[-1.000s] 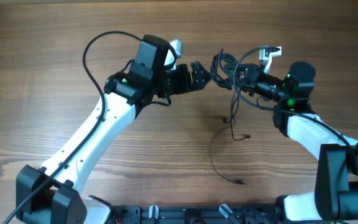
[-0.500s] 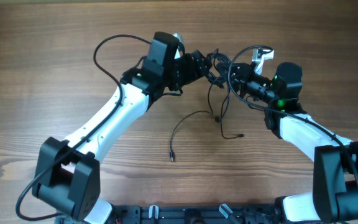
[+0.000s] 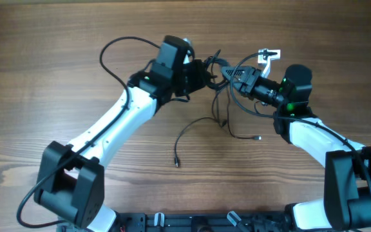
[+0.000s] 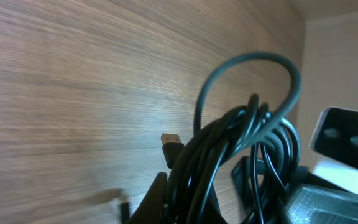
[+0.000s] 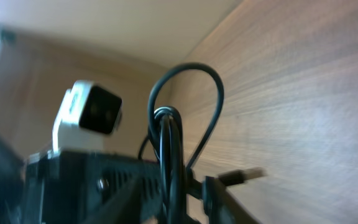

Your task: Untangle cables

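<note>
Black cables (image 4: 229,146): one knot at 12 o'clock, nothing freed yet
Left pincer (image 3: 206,73): pinching cables
Right pincer (image 3: 232,76): cannot tell

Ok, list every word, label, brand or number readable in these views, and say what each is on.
None: no text can be read in any view.
The cables carry no visible print.
The left arm's white shell shows no lettering.
The wooden table is unmarked.
</note>
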Robot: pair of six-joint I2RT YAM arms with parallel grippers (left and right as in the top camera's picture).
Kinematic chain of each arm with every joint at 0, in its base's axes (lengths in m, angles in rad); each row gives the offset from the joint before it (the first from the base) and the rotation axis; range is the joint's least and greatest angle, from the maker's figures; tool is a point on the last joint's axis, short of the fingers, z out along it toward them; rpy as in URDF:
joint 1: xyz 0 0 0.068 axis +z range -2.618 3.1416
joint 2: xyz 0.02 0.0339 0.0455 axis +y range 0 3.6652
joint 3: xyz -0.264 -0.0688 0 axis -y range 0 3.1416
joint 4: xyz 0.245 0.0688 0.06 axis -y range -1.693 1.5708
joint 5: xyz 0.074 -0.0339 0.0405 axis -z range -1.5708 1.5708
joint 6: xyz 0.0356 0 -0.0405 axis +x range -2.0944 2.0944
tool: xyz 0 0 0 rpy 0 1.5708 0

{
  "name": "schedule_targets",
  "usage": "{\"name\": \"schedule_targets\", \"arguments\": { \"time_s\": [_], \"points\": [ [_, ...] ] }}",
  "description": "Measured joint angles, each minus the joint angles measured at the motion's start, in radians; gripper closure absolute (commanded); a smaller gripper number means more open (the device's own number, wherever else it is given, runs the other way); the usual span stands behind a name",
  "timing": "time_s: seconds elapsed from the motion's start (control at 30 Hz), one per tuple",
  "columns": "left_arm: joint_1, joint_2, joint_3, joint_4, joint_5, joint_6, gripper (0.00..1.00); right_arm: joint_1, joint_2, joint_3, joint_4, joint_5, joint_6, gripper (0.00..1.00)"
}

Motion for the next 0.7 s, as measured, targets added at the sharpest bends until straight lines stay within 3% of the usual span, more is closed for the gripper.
{"name": "schedule_targets", "arguments": {
  "time_s": [0.03, 0.2, 0.4, 0.57, 0.7],
  "points": [
    [0.015, -0.008, 0.000, -0.014, 0.013, 0.033, 0.96, -0.010, 0.000, 0.001, -0.005, -0.017, -0.053, 0.02],
    [0.120, -0.116, 0.000, -0.041, -0.016, 0.205, 0.96, -0.143, 0.000, 0.001, -0.005, -0.119, -0.277, 0.00],
    [0.125, -0.284, 0.000, -0.034, -0.132, 0.293, 0.96, -0.294, 0.000, 0.001, 0.064, -0.269, -0.351, 0.00],
    [0.050, -0.267, 0.000, -0.018, -0.148, 0.214, 0.96, -0.132, 0.000, 0.005, 0.267, -0.368, -0.334, 0.00],
    [-0.035, -0.229, 0.000, -0.015, -0.230, 0.126, 0.96, 0.003, 0.000, 0.005, 0.289, -0.290, -0.344, 0.00]
  ]
}}
